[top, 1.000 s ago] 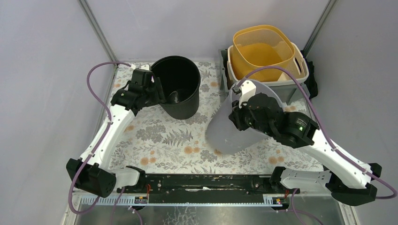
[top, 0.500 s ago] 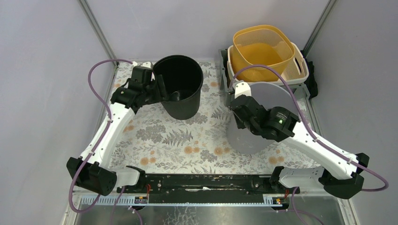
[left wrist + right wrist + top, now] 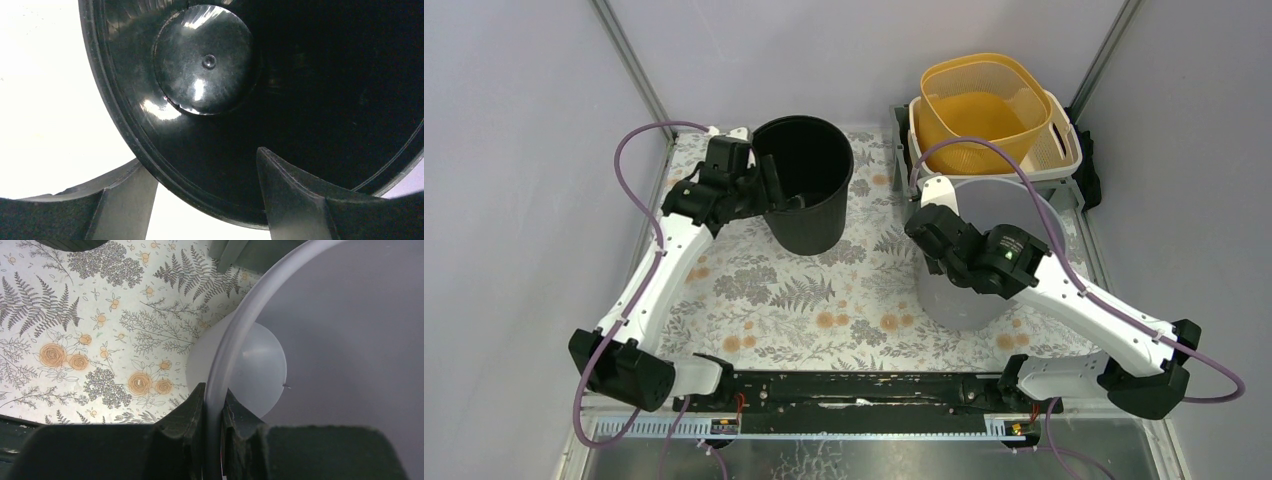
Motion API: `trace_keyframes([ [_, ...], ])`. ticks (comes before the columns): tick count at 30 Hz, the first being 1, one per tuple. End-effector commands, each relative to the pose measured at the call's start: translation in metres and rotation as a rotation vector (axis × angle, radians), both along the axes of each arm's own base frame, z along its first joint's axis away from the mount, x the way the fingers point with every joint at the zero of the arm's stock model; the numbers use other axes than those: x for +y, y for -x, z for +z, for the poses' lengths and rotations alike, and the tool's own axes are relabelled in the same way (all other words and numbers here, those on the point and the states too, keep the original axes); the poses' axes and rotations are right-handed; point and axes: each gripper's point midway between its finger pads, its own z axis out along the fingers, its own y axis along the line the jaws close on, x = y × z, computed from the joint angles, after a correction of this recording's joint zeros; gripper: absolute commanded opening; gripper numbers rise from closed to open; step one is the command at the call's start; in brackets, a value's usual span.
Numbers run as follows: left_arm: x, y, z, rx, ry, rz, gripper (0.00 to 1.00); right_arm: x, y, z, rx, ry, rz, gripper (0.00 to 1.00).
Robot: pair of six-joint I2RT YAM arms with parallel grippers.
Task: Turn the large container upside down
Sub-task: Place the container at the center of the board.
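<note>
grey container (image 3: pixel 954 300) swung upright, right arm (image 3: pixel 1074 295) bent over it, jaws pinching rim, left jaws spread astride black pot (image 3: pixel 809 220)

The inside of a black container (image 3: pixel 310 90) fills most of the view, its glossy round base (image 3: pixel 205 60) at the far end with a small nub at the centre. The left pincer (image 3: pixel 202 160) stands spread across the near rim (image 3: pixel 120 125). One finger (image 3: pixel 125 200) is outside on the left and the other (image 3: pixel 292 200) is inside the wall. Left of the rim all is washed-out white.
</note>
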Motion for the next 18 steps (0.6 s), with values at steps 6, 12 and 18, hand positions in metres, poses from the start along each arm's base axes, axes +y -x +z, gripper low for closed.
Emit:
trace_keyframes([
  [6,-0.004,-0.020,0.015,-0.052,0.000,-0.014,0.75,-0.001,-0.007,0.028,-0.077,-0.047,-0.024,0.32],
  [12,-0.006,-0.035,0.013,-0.066,0.005,0.005,0.74,0.000,-0.003,0.030,-0.060,-0.051,-0.014,0.58],
  [18,-0.008,-0.051,0.010,-0.085,0.008,0.028,0.74,0.004,0.000,0.030,-0.025,-0.049,0.003,0.63],
])
